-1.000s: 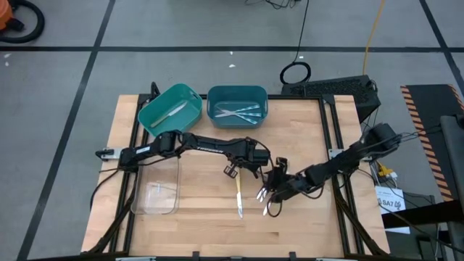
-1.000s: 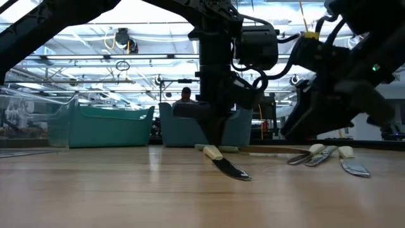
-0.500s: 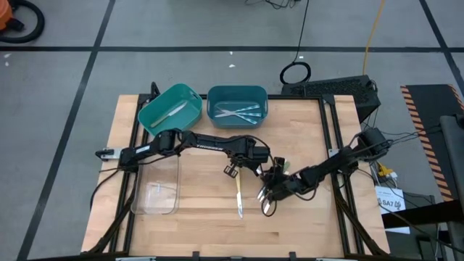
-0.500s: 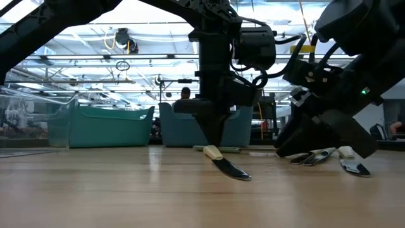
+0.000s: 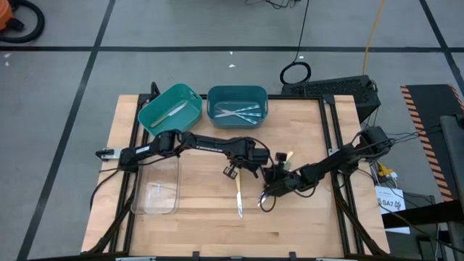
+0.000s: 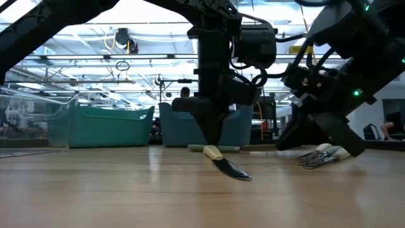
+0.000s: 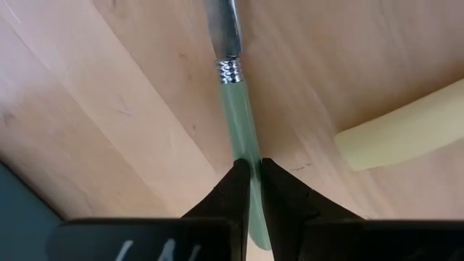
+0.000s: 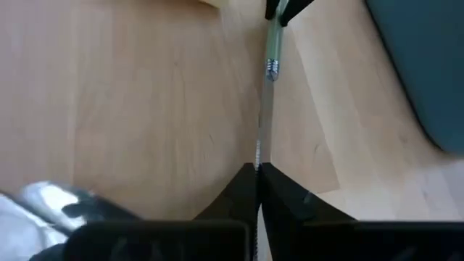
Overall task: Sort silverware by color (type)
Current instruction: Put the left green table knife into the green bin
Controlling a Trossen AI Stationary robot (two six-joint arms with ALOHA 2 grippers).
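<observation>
Nearest me on the pale wooden surface (image 5: 196, 232) lies a slim yellow-handled knife (image 5: 238, 196), flat and alone, blade toward the front edge. Just beyond it my right claw (image 5: 270, 190) is down low, and its wrist view shows the fingers pinched narrow onto the metal blade of a pale grey-green-handled utensil (image 8: 271, 45). My left claw (image 5: 255, 165) sits right beside it, and from its wrist view I see its fingers closed tight on that same green handle (image 7: 239, 127), so both claws grip one piece. A cream-yellow handle (image 5: 286, 157) pokes out next to them. Left of the arms rests a clear plastic tray (image 5: 156, 190). Farthest back, two teal plastic bins: the tilted left one (image 5: 168, 109) holds one pale utensil, the right one (image 5: 238, 105) holds several light-blue pieces.
</observation>
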